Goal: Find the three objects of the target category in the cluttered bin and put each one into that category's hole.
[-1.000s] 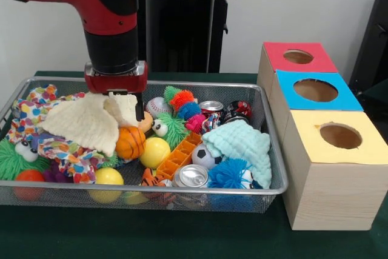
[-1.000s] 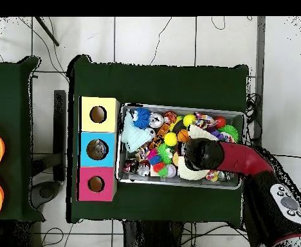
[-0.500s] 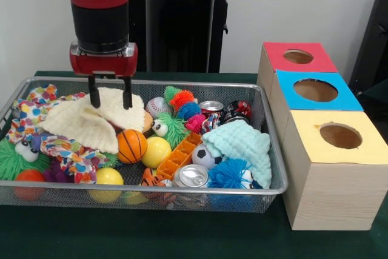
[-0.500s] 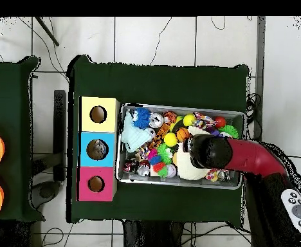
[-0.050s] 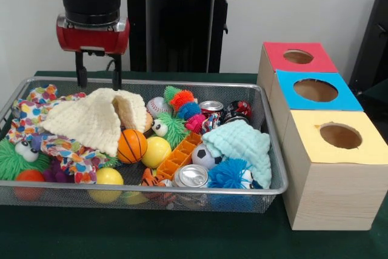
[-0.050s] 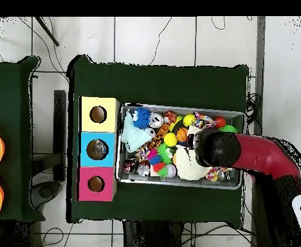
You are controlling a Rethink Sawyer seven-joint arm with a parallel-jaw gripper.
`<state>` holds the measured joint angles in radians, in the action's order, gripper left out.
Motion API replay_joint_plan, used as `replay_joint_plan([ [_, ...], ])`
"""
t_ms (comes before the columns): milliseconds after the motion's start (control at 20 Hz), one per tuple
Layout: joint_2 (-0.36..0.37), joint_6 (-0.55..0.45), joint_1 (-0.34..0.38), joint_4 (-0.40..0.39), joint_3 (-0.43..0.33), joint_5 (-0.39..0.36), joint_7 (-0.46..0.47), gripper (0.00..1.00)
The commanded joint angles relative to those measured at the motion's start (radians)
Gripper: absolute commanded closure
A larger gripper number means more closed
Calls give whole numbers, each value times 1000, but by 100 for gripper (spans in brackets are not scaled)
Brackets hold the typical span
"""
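Wire bin [image 5: 276, 189] crammed with balls, cans, cloths; three coloured hole boxes [image 5: 330, 150] alongside, untouched. Cream cloth [image 5: 91, 118] dropped back, slumped over basketball [image 5: 131, 144]. Gripper [image 5: 97, 78] lifted clear above bin, fingers apart, empty: nothing retrieved yet.

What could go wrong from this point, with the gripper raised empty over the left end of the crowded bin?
1. The gripper hangs open and empty above the cream cloth; another descent might snag the loose fabric again without securing it.
2. The cloth lies draped over neighbouring things, so items could stay hidden underneath and the search could miss them.
3. The basketball and yellow ball sit against the cloth's edge; pulling it could roll them across the wire bin.
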<state>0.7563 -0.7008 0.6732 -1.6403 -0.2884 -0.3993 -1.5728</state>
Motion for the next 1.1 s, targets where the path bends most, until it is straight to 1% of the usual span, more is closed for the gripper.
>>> replay_joint_plan([
  [50,-42,-74,15,53,-88,-2,109,0],
  [200,-68,-61,14,65,-89,-7,106,0],
  [350,-73,-13,10,36,-81,-14,76,0],
  [650,-61,103,-11,-60,-48,-28,-24,0],
  [800,-66,146,-22,-91,-34,-31,-60,0],
  [950,-54,181,-30,-124,-19,-35,-81,0],
  [1100,-55,171,-32,-114,-17,-31,-66,0],
])
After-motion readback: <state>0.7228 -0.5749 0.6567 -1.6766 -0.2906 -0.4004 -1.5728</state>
